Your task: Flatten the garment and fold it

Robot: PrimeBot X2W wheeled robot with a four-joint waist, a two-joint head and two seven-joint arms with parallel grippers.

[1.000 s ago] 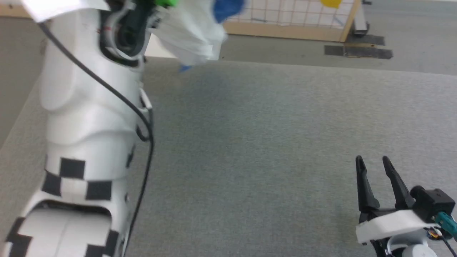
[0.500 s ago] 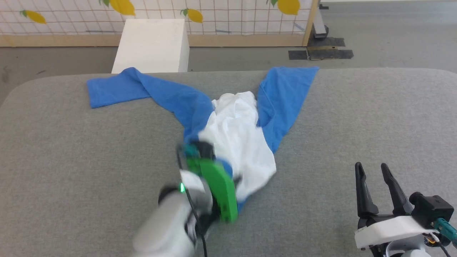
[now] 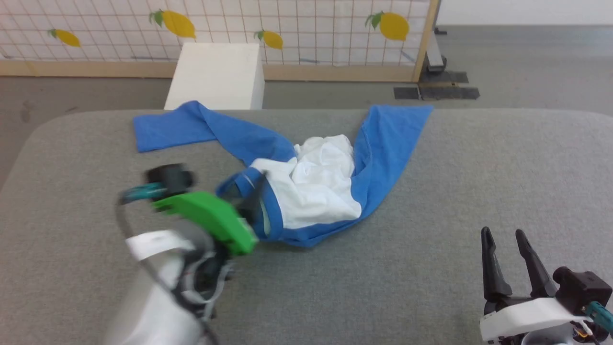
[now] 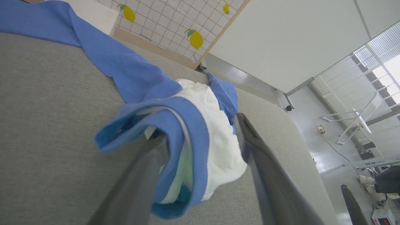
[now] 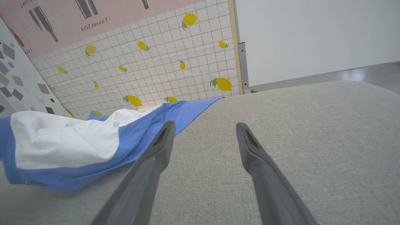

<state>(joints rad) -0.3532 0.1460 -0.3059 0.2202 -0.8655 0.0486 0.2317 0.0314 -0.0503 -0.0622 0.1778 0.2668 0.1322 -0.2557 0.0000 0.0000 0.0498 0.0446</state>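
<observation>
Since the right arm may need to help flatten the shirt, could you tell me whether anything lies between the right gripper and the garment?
Nothing visible does. Only bare grey table separates the open right gripper from the crumpled garment, whose nearest blue edge lies up and to the gripper's left in the head view.

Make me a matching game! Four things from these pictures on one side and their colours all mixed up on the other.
Things:
1. table
2. garment sleeve
3. box behind the table
4. lemon on the wall panel

Colours:
A. yellow
B. blue
C. grey
D. white

Right pairs: 1-C, 2-B, 3-D, 4-A
</observation>
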